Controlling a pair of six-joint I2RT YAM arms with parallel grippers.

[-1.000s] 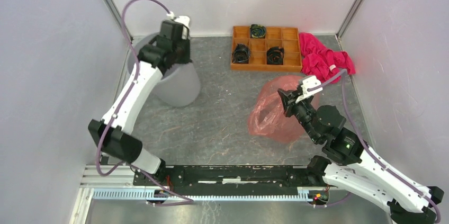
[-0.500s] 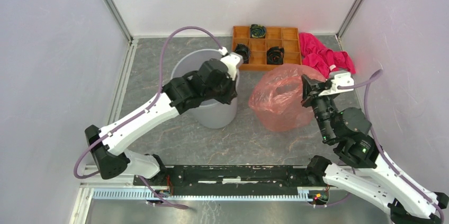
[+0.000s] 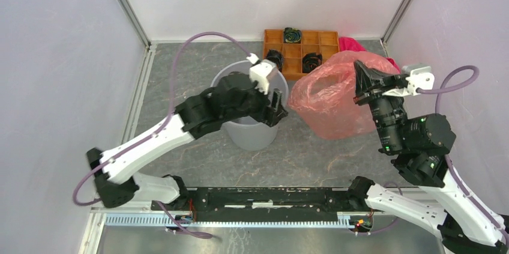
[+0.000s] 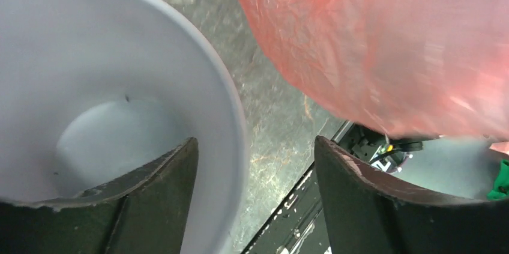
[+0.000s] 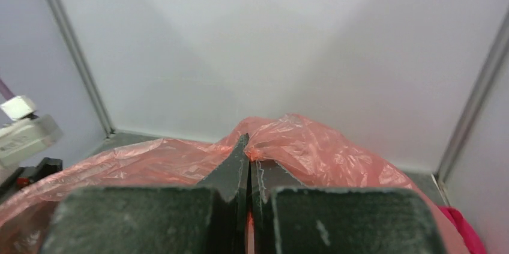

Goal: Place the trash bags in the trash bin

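The light-grey trash bin (image 3: 252, 137) stands upright mid-table, under my left arm. My left gripper (image 3: 279, 108) is open at the bin's right rim. In the left wrist view its gripper (image 4: 255, 140) straddles the rim (image 4: 231, 104), one finger inside the bin and the other outside, with gaps on both sides. The translucent red-orange trash bag (image 3: 336, 101) hangs in the air just right of the bin, with my right gripper (image 3: 359, 86) shut on a pinch of its top. The right wrist view shows the bag (image 5: 324, 146) bunched between the closed tips of the right gripper (image 5: 247, 146).
An orange-brown compartment tray (image 3: 300, 56) with black items sits at the back, just behind the bin and bag. A magenta cloth (image 3: 351, 42) peeks out behind the bag. Walls enclose the table on three sides. A black rail (image 3: 264, 197) runs along the near edge.
The left gripper dragged the bin from the back left to mid-table, then opened and let go of the rim. The right arm lifted the bag up off the table and back.
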